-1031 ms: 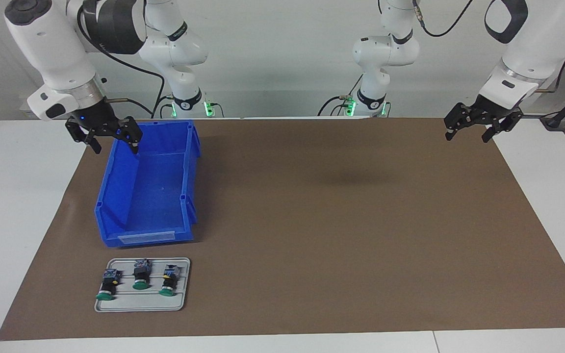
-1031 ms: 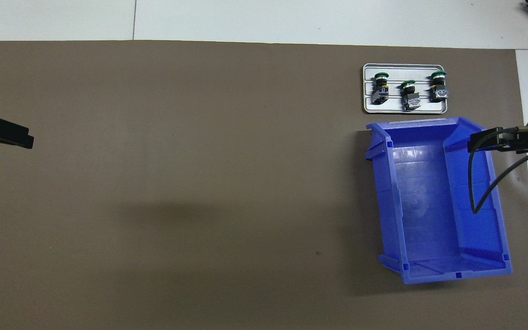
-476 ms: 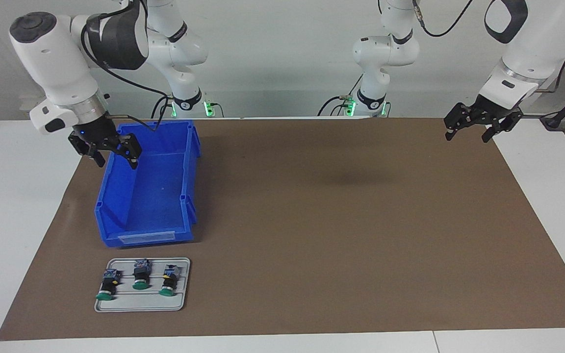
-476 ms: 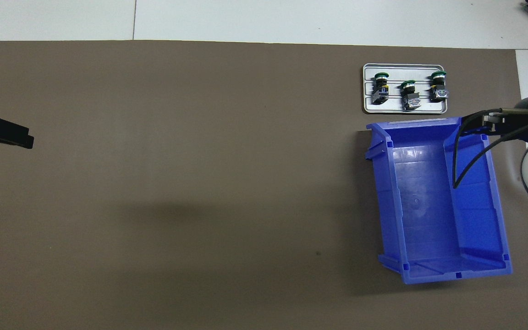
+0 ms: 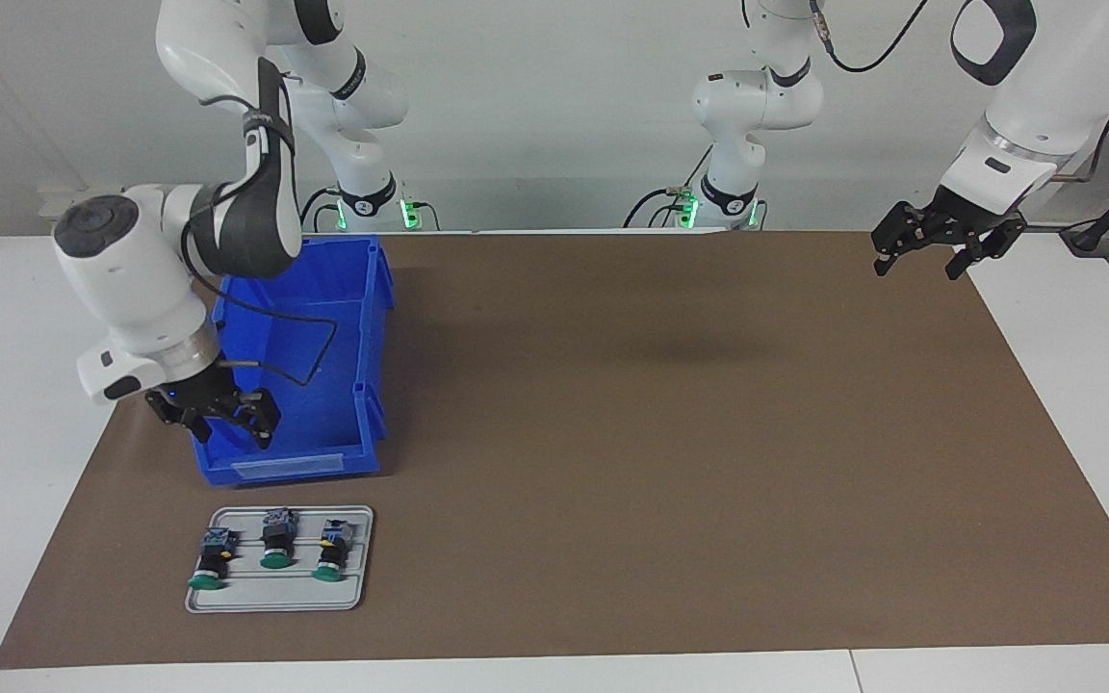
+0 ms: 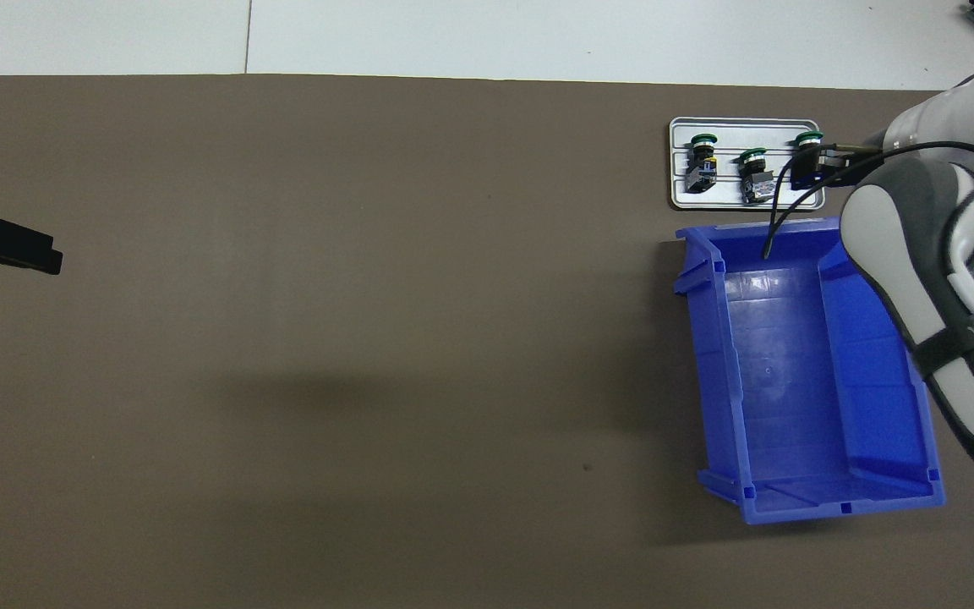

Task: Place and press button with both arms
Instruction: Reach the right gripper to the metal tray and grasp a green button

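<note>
Nothing is done yet: all three buttons (image 5: 273, 545) lie on the tray (image 5: 352, 597). Right hand (image 5: 216, 423) hangs wide above it, empty; left hand (image 5: 940, 252) waits wide.

The right gripper (image 5: 226, 430) came down from above the bin to hang over its end toward the tray (image 5: 362, 558), its open fingers narrower than before, the arm folded lower.
</note>
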Robot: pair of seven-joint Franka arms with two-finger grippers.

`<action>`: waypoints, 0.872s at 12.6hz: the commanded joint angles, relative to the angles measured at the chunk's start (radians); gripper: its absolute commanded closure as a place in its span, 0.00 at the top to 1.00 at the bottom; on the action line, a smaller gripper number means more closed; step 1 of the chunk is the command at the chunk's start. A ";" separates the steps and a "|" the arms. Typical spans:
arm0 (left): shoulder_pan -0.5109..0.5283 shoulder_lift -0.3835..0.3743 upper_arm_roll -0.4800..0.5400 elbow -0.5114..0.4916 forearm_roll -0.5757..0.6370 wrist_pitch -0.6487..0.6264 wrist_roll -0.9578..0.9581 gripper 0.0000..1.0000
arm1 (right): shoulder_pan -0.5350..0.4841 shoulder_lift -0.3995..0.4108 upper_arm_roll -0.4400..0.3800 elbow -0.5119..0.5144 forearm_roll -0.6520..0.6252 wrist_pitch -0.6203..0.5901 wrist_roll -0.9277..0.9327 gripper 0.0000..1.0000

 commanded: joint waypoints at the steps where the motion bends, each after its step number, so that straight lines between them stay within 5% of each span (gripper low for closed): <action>1: 0.009 -0.021 -0.008 -0.025 0.006 -0.003 -0.007 1.00 | -0.010 0.104 0.009 0.064 -0.005 0.081 0.011 0.84; 11: 0.009 -0.021 -0.008 -0.025 0.006 -0.003 -0.007 1.00 | 0.008 0.195 0.018 0.053 0.012 0.214 0.000 0.78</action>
